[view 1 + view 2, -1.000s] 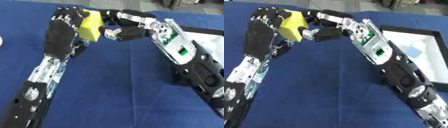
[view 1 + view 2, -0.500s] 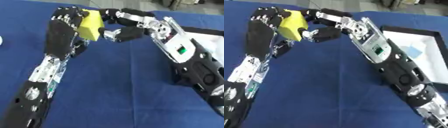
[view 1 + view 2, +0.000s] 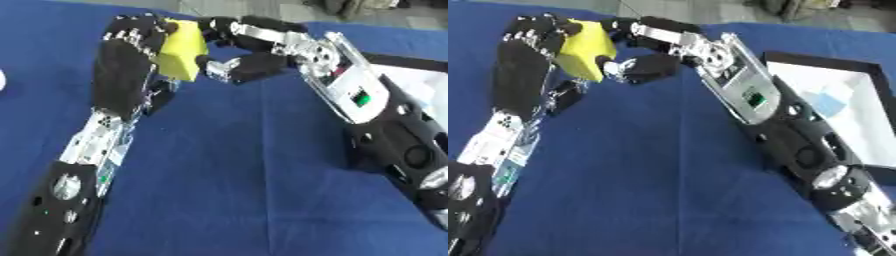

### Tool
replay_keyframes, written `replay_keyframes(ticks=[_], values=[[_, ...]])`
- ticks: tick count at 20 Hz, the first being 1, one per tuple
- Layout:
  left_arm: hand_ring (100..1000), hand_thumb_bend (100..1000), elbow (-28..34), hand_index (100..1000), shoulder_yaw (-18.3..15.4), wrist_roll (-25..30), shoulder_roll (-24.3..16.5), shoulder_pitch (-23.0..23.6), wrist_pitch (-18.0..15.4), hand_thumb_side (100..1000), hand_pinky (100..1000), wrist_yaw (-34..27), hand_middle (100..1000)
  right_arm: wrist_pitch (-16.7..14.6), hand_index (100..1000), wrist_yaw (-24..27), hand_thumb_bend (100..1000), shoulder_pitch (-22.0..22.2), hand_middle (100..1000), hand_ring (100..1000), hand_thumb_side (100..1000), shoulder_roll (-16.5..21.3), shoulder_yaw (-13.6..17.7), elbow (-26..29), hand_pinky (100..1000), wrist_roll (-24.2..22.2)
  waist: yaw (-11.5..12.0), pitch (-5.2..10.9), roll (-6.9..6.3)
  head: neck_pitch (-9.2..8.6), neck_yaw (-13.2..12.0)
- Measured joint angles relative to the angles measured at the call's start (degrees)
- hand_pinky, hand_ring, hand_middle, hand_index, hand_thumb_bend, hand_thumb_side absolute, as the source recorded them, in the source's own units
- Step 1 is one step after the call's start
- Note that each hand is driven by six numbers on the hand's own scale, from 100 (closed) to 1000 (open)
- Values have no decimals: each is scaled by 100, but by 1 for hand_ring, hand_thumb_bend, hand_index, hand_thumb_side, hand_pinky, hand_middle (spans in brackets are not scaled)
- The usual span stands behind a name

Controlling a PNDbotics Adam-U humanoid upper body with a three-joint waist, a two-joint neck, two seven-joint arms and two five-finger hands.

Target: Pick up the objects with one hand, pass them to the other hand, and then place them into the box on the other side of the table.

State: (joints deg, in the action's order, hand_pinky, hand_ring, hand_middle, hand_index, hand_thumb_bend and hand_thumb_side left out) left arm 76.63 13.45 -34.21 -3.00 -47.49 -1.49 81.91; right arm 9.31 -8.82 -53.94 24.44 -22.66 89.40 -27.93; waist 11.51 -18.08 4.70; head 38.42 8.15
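Little has changed since a second ago: both hands remain joined at the far left of the blue table (image 3: 236,170), whose near cloth lies open. The box (image 3: 868,107), black-rimmed and white inside, sits at the right edge. The left hand (image 3: 127,70), fingers curled, and right hand (image 3: 241,67), pinching, hold a yellow block (image 3: 184,50).

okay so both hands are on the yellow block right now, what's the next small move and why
Probably the left robot hand should ease its fingers off the yellow block. The right robot hand already has thumb and fingers closed on the block's right side, and the box lies on the right, so the block needs to go that way.
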Motion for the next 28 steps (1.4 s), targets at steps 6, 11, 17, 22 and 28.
replay_keyframes(ticks=[6, 11, 17, 22, 28], values=[[499, 362, -11, 263, -14, 26, 44, -23, 43, 100, 632, 33, 383, -19, 1000, -12, 100, -23, 1000, 1000, 577, 0, 0, -6, 1000, -31, -21, -1, 21, -1, -13], [494, 374, -11, 253, -34, 31, 51, -43, 50, 100, 629, 33, 371, -40, 1000, -100, 100, -64, 1000, 1000, 595, 0, -4, -42, 1000, -50, -48, -3, 27, -2, -37], [486, 401, -11, 237, -37, 13, 81, -44, 69, 100, 624, 33, 353, -80, 1000, -164, 100, -112, 1000, 1000, 579, 0, -34, -79, 1000, -85, -50, -10, 31, -5, -42], [469, 454, -9, 208, -37, -88, 95, -46, 27, 100, 615, 1, 326, -123, 1000, -306, 100, -154, 1000, 1000, 567, -2, -71, -121, 1000, -96, -51, -20, 38, -32, -42], [458, 492, -8, 195, -36, -196, 112, -47, -28, 100, 612, -53, 303, -204, 1000, -403, 100, -197, 1000, 1000, 569, -25, -101, -188, 1000, -120, -57, -42, 67, -37, -44]])
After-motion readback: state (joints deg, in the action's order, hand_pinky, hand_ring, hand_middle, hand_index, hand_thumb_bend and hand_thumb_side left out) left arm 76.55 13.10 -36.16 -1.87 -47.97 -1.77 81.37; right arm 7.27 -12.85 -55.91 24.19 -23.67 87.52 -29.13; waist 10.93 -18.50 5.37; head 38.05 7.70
